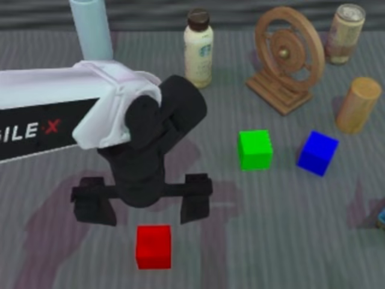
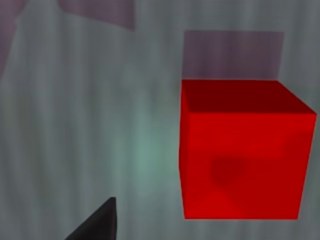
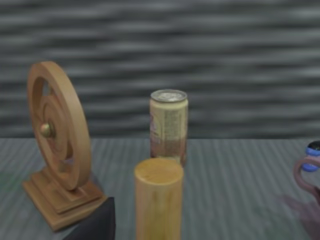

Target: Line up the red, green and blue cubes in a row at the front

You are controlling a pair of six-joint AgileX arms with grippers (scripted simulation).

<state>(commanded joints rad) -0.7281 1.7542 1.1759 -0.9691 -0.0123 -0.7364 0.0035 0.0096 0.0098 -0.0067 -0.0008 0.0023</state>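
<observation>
The red cube (image 1: pixel 153 245) sits near the front, left of centre, and fills much of the left wrist view as the red cube (image 2: pixel 245 150). My left gripper (image 1: pixel 144 201) hovers open just behind it, its two black fingers spread wider than the cube and holding nothing. One fingertip (image 2: pixel 102 220) shows beside the cube, apart from it. The green cube (image 1: pixel 255 150) and the blue cube (image 1: pixel 317 153) rest side by side at mid-right. My right arm is outside the top view; one dark fingertip (image 3: pixel 100 220) shows in its wrist view, with nothing held.
Along the back stand a pale blue cylinder (image 1: pixel 91 27), a cream bottle (image 1: pixel 198 48), a wooden wheel ornament (image 1: pixel 286 57) and a can (image 1: pixel 345 33). A wooden cylinder (image 1: pixel 358 104) stands right of the blue cube. A small dark object (image 1: pixel 381 220) sits at the right edge.
</observation>
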